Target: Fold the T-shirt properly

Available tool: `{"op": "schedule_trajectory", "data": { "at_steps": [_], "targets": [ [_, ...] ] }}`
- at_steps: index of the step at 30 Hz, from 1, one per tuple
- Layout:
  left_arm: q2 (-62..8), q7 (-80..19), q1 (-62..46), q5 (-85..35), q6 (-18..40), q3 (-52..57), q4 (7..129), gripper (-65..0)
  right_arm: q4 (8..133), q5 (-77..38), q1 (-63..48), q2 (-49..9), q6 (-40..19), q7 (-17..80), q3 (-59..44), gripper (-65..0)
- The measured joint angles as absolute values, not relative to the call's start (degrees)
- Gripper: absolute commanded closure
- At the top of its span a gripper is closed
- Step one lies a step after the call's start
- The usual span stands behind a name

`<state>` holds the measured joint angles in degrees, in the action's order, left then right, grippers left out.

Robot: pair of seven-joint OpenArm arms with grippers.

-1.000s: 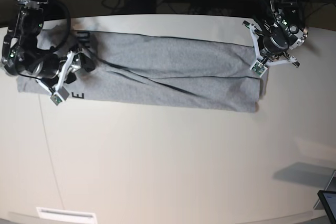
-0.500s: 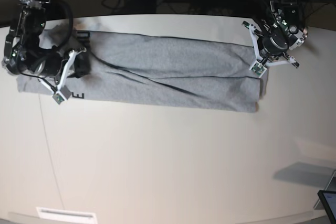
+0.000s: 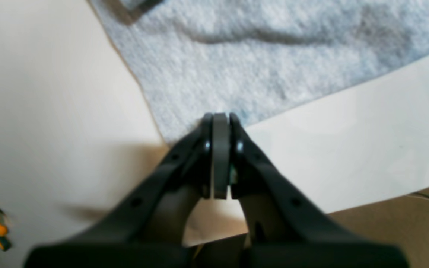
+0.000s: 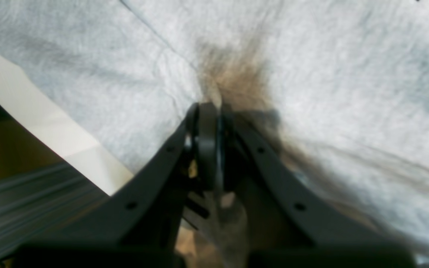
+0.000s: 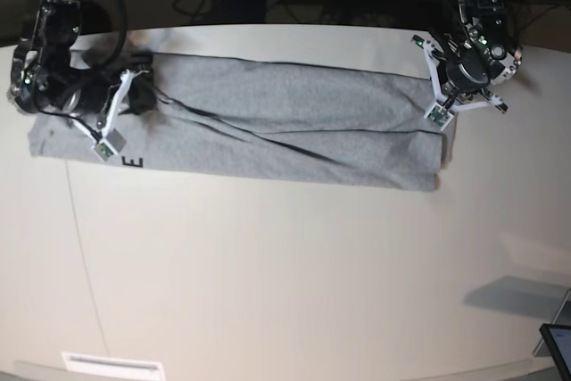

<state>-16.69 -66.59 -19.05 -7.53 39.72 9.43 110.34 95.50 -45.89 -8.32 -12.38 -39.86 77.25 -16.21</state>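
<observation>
The T-shirt (image 5: 285, 136) lies across the far half of the tabletop (image 5: 285, 283) as a long, narrow band, apparently already folded lengthwise, with a diagonal crease running through its middle and a scrap of black lettering showing at the near edge of the right arm's end. What seems left is the crosswise folding: bringing one end over towards the other, then flattening the wrinkles, so I judge the job roughly halfway. The left tool (image 3: 220, 121) is clenched tight over the corner of the cloth where the hem meets bare tabletop; whether any fabric is pinched between the pads cannot be made out from its wrist view, since the tips cover the edge there. The right tool (image 4: 207, 108) is clenched too, and the cloth puckers into a gathered ridge at its tips, so it looks to be grasping a pinch of the T-shirt near that end.
</observation>
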Motion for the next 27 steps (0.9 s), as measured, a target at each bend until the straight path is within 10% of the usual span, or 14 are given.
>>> {"op": "schedule_trajectory", "data": {
  "at_steps": [9,14,27],
  "targets": [
    [-16.67,-66.41,-18.06,-7.55,39.72,9.32,107.7,0.0,96.12,-66.94,-11.05,-16.03,-39.83,77.47,-16.32,-0.3],
    [-16.67,-66.41,-17.39,-7.51,39.72,9.23,107.22,0.0,96.16,-79.66,-11.57,-17.98,-27.2,76.79,-16.21,-0.3],
    [-16.69,-66.39,-17.32,-7.53,39.72,9.23,107.22,0.0,96.09,-82.08,-14.68,-17.58,-22.44,76.64,-16.21,-0.3]
  ]
}}
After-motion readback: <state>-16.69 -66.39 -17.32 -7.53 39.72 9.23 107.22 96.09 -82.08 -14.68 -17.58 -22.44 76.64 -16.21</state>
